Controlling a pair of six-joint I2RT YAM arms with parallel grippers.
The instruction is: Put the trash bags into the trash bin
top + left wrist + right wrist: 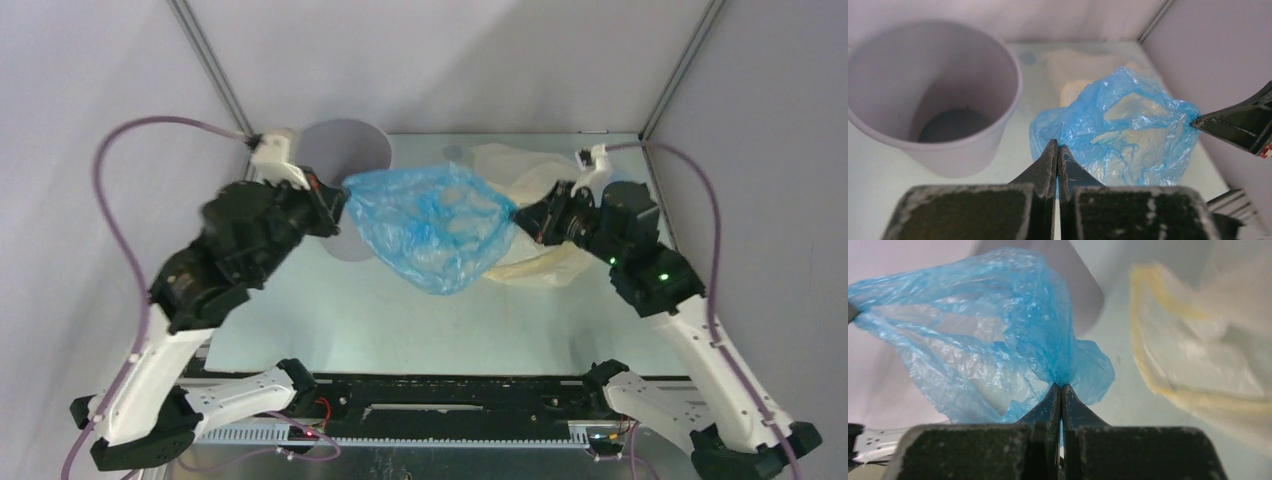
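The bright blue trash bag [435, 225] hangs stretched in the air between my two grippers. My left gripper [344, 190] is shut on the bag's left edge, and my right gripper [515, 212] is shut on its right edge. The grey trash bin [345, 150] stands at the back left, just behind the left gripper, partly hidden by it. In the left wrist view the bin [933, 95] is open and empty to the left of the blue bag [1123, 135]. In the right wrist view my gripper [1061, 386] pinches the blue film [978, 340]. Cream-yellow bags [530, 170] lie under the right arm.
The cream-yellow bags [1198, 340] lie spread on the pale table [400, 320] at the back right. Grey walls and metal frame posts [205, 60] close in the back and sides. The right gripper's finger [1238, 122] shows in the left wrist view.
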